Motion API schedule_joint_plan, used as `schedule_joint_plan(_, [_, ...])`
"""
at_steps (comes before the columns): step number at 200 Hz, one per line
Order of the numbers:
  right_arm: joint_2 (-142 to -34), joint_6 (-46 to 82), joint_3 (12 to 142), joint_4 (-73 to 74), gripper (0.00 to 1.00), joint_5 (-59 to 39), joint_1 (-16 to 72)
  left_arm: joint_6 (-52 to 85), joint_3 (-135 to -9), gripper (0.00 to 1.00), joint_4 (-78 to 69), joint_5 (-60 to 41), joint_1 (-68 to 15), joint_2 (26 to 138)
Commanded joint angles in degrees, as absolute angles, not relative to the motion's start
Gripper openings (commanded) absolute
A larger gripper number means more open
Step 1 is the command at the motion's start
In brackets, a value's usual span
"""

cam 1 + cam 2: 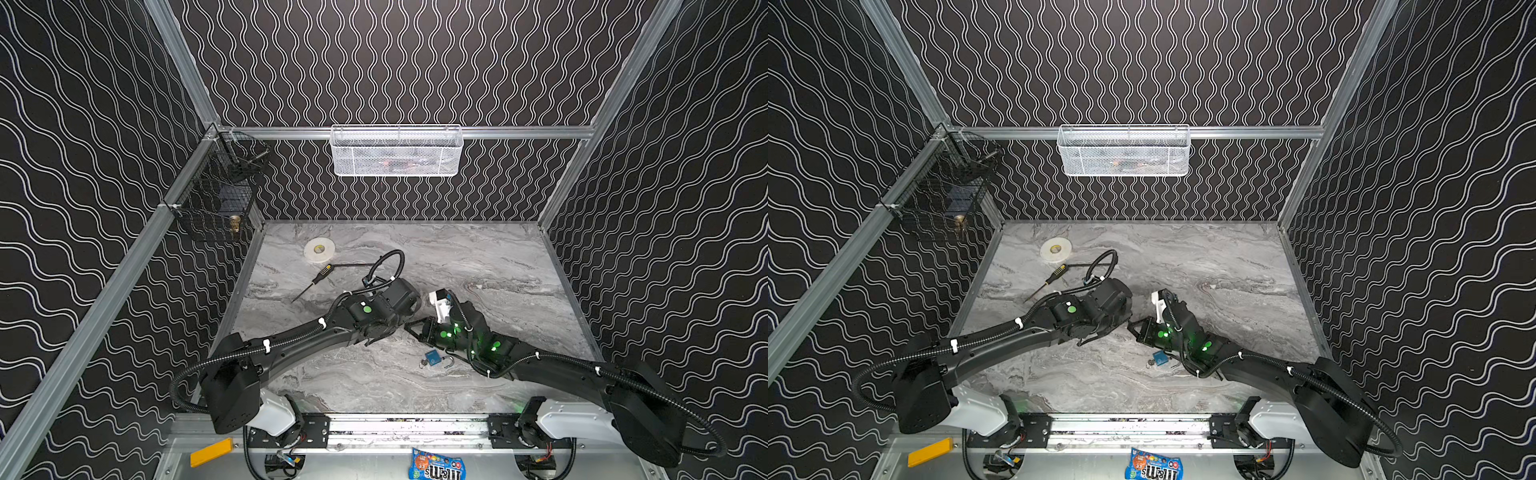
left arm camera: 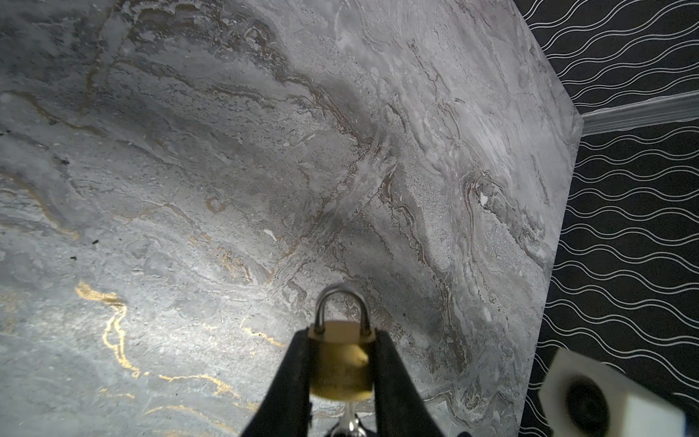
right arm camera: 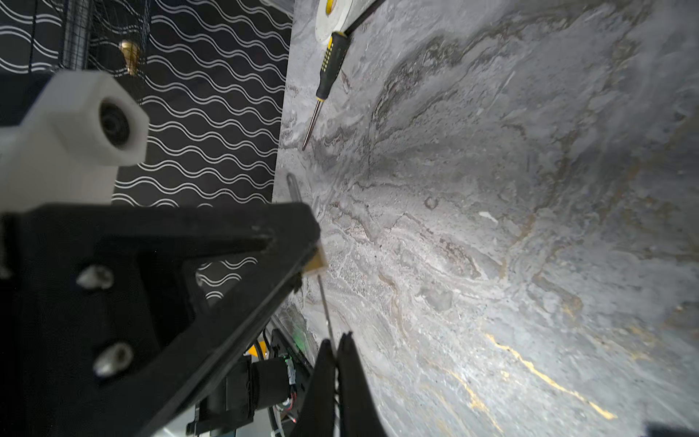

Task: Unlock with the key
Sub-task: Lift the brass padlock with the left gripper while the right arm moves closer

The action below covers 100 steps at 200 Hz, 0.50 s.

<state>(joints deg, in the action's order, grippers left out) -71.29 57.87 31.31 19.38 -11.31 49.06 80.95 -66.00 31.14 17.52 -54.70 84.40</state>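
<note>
Brass padlock (image 2: 342,363) pinched in left jaws, key (image 3: 326,302) in right jaws: wrist views only.

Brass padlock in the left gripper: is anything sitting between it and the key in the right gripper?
Nothing visible. In the right wrist view the key runs straight from the right gripper to the bottom end of the brass padlock, which the left gripper clamps.

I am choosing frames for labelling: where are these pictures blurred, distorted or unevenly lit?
Left wrist view: brass padlock soft, marble tabletop sharp with a bright patch. Right wrist view: screwdriver sharp, key thin and faint. Both top views: green arm lights bloom, walls dark.
</note>
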Motion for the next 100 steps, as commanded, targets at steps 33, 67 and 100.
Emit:
schedule_joint_plan(33, [-71.4,58.7,31.7,22.1,0.0,-10.5,49.2,81.0,-66.5,0.12,30.1,17.6,-54.9,84.6])
schedule_joint_plan(67, [-71.1,58.0,32.4,20.7,0.0,-8.9,49.0,80.7,-66.9,0.12,30.7,17.9,-55.4,84.6])
schedule_joint_plan(100, [-71.3,57.8,32.9,19.5,0.0,-8.5,49.1,80.9,-66.6,0.12,30.6,18.1,-55.5,84.1])
